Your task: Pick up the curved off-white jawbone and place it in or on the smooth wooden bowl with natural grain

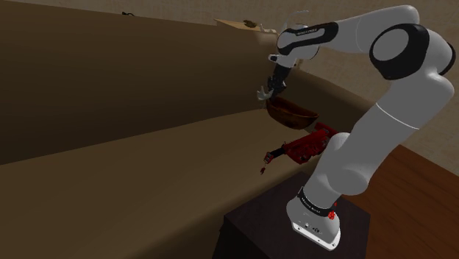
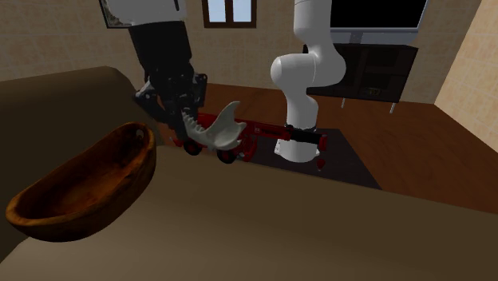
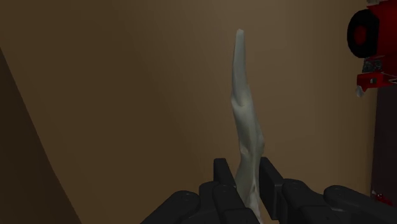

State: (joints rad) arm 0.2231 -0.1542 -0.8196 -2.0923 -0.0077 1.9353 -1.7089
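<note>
Two black fingers of the gripper are closed tight on the lower end of a pale, off-white jawbone. In the wrist view the bone rises beyond the fingertips as a narrow, curved sliver against a broad brown surface. In the second exterior view the bone hangs in the air beneath the hand, clear of that surface. Small teeth line one edge, and its pointed end sweeps up toward that view's right. A dark, glossy wooden bowl, long and oval, rests on the brown surface at the same view's left, near the bone but apart from it. In the shoulder view the bone sits just beside and slightly above the bowl's rim, on that view's left. A red toy vehicle with black wheels lies behind the bone, between it and the foot of the white arm. The arm stands on a dark box stand set on a wooden floor. A window and a dark screen over a low dark cabinet line the far wall
</note>
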